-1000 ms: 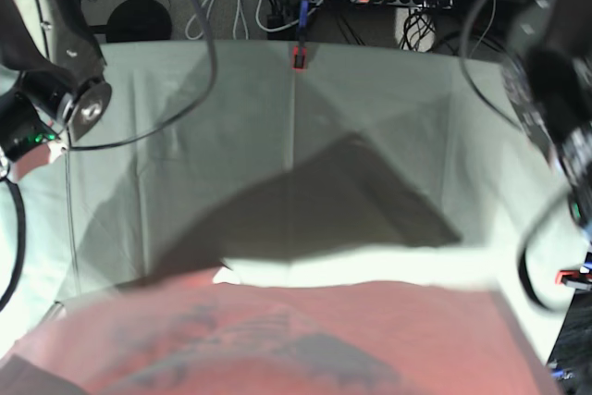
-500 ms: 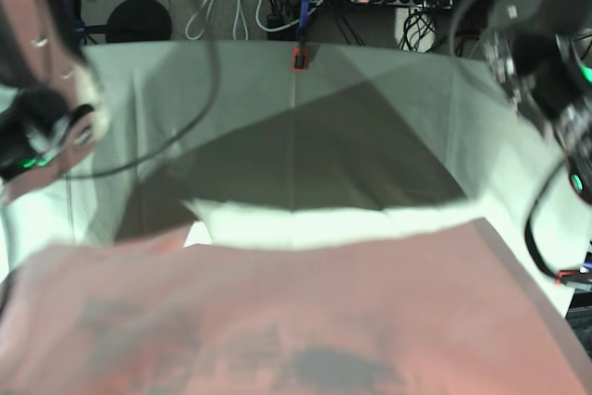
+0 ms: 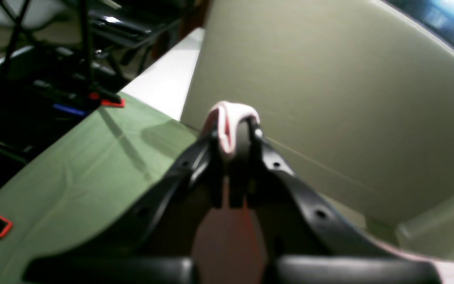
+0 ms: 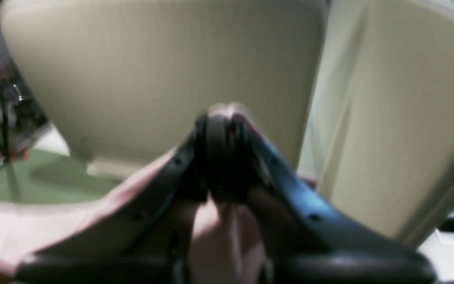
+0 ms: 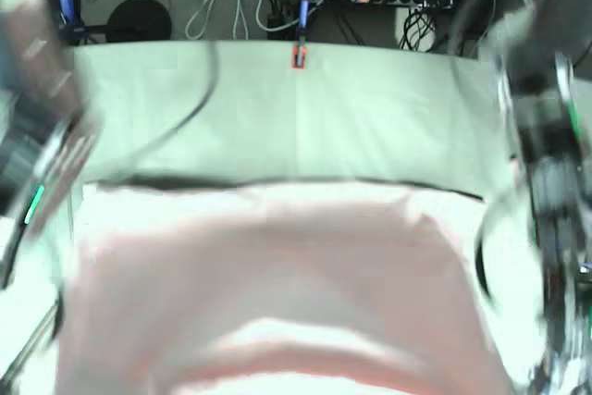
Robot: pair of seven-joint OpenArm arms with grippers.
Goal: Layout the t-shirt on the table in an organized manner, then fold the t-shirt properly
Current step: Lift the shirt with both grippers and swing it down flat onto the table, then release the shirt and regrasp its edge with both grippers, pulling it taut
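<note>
Left gripper (image 3: 233, 130) and right gripper (image 4: 223, 122) are both clamping the t-shirt (image 5: 277, 275), holding it spread above the table (image 5: 296, 117). Grips are pinching thin edges. Uneven lowering risks wrinkles or a corner slipping out.

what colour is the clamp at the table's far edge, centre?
Red clamp, on the table; the base view shows it best.

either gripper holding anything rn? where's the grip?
Both are shut on the t-shirt: left gripper pinches a bunched edge fold; right gripper grips fabric too, exact spot blurred.
</note>
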